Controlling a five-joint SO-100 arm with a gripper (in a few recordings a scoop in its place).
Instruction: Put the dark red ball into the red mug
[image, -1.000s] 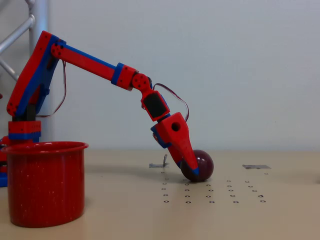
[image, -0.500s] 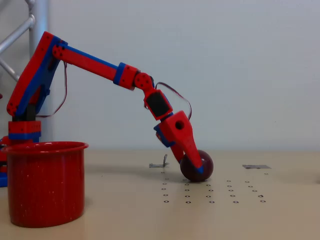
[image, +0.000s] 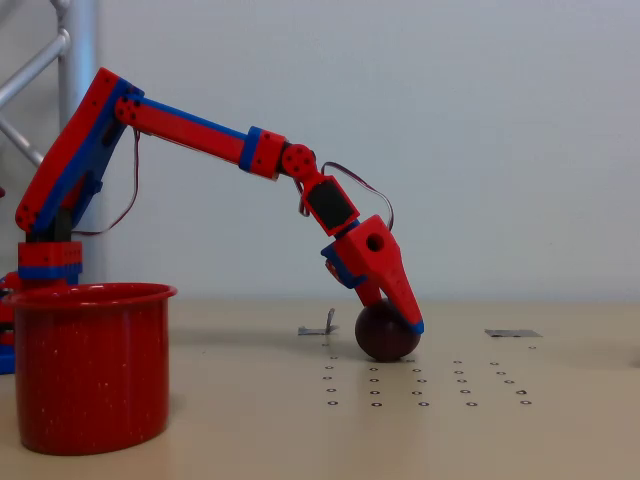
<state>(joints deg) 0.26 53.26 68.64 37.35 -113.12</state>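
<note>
The dark red ball rests on the tan table right of centre in the fixed view. The red-and-blue arm reaches down from the left, and its gripper sits against the ball's upper right side. One finger crosses in front of the ball's top. The jaws are open. The red mug stands upright at the near left, well apart from the ball, with its inside hidden.
The arm's base stands behind the mug, beside a metal truss at the upper left. A small metal clip and a flat grey piece lie on the table. Rows of small holes dot the table near the ball.
The gripper has risen and shifted right, from low across the ball's front to its upper right edge. The ball sits slightly further left, still on the table.
</note>
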